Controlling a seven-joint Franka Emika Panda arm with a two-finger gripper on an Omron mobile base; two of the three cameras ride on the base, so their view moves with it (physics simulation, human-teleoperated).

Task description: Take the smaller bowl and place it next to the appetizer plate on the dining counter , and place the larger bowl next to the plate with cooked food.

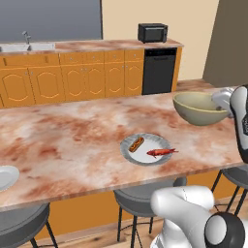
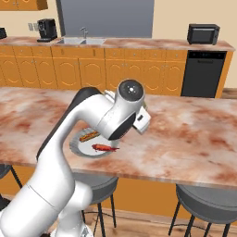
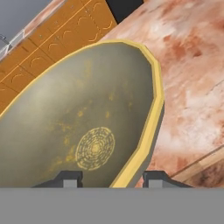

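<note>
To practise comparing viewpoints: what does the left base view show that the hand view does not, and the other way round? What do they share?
Left base view: the food plate, a second plate at the left edge, stools, the microwave, and the outside of the bowl, to the right of the food plate. Hand view: the bowl's inside with a round yellow pattern on its bottom, and the jaws closed astride its rim. Both: the bowl, the counter and the orange cabinets.
</note>
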